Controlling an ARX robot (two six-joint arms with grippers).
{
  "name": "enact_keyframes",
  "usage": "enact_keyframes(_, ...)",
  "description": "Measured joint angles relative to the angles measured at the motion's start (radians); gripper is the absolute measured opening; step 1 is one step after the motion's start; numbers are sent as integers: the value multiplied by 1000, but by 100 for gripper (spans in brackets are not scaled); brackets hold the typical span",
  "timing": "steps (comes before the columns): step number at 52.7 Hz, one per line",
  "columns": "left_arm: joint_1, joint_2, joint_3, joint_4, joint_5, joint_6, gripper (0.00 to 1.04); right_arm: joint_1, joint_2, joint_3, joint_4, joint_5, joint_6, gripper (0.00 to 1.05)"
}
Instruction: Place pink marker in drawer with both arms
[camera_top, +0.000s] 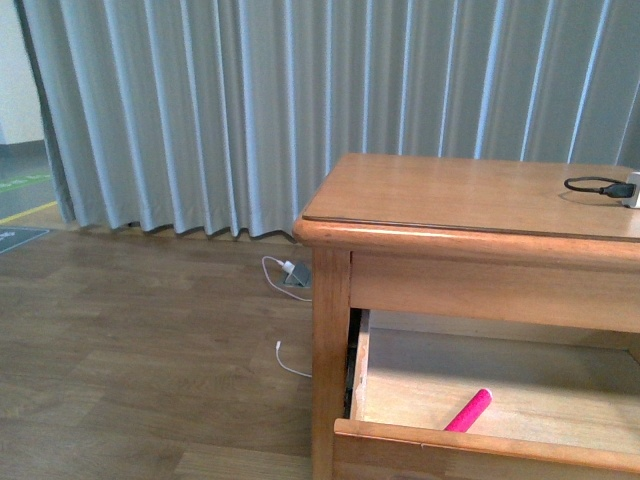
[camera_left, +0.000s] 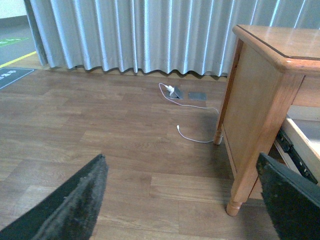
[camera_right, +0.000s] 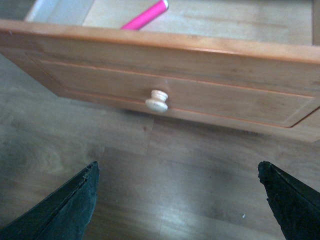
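Observation:
The pink marker (camera_top: 468, 411) lies inside the open top drawer (camera_top: 480, 442) of the wooden cabinet, leaning near the drawer's front wall. It also shows in the right wrist view (camera_right: 146, 16), behind the drawer front (camera_right: 100, 70) with its round knob (camera_right: 157, 100). My right gripper (camera_right: 180, 200) is open and empty, over the floor in front of the knob and apart from it. My left gripper (camera_left: 182, 200) is open and empty over the floor beside the cabinet's front leg (camera_left: 250, 165). Neither arm shows in the front view.
The cabinet top (camera_top: 470, 195) carries a black cable (camera_top: 595, 185) at its far right. A white charger and cord (camera_top: 287, 272) lie on the wooden floor by the grey curtain (camera_top: 300, 100). The drawer's side rail (camera_left: 295, 152) shows in the left wrist view.

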Motion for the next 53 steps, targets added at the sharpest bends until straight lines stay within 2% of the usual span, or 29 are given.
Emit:
enact_keyframes(3, 0, 0, 0, 0, 0, 1, 100, 15, 83, 23, 43, 17, -3, 96)
enact_keyframes(11, 0, 0, 0, 0, 0, 1, 99, 85, 324, 84, 181, 86, 8, 96)
enact_keyframes(21, 0, 0, 0, 0, 0, 1, 99, 124, 514, 149, 324, 158, 41, 96)
enact_keyframes(34, 0, 0, 0, 0, 0, 1, 99, 147, 703, 229, 525, 209, 89, 96)
enact_keyframes(53, 0, 0, 0, 0, 0, 1, 99, 142, 1070, 378, 931, 306, 103, 96)
